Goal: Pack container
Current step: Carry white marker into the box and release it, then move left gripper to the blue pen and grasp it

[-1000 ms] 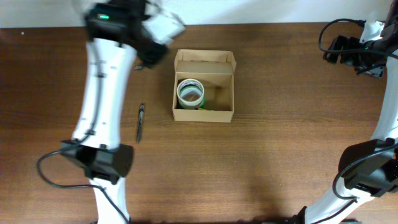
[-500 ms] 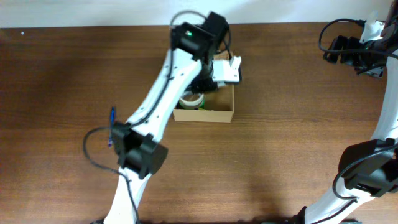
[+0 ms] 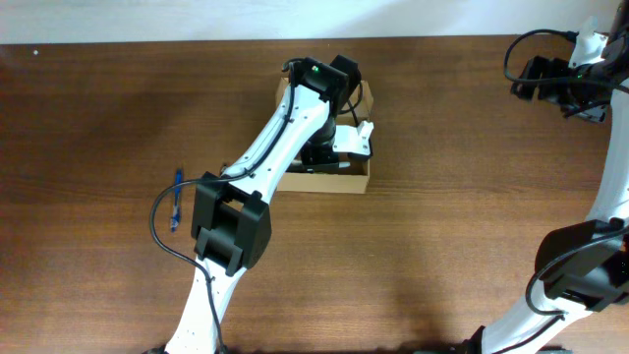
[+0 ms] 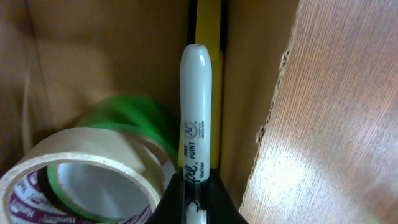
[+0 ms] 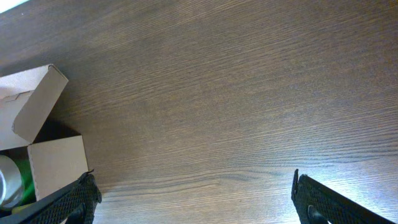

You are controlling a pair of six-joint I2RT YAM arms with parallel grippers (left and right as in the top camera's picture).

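Observation:
The container [image 3: 324,183], a tan cardboard box with its flap open, sits at the table's middle back, mostly under my left arm. My left gripper [image 3: 316,155] is down inside it. In the left wrist view the left gripper [image 4: 194,200] is shut on a white marker [image 4: 196,106], held along the box's right wall [image 4: 245,106]. A tan tape roll [image 4: 93,146] and a green roll [image 4: 140,115] lie in the box beside it, and a yellow stick-shaped thing [image 4: 210,31] lies behind the marker. My right gripper [image 5: 193,202] is open and empty, high at the far right [image 3: 565,84].
A blue pen [image 3: 176,200] lies on the brown wooden table [image 3: 462,216] left of the box. The right wrist view shows the box's open flap [image 5: 34,102] at its left edge and bare wood elsewhere.
My left arm has swung from the box's left side to over the box and lowered into it with the marker. The pen on the table lies where it was. The right arm has not moved.

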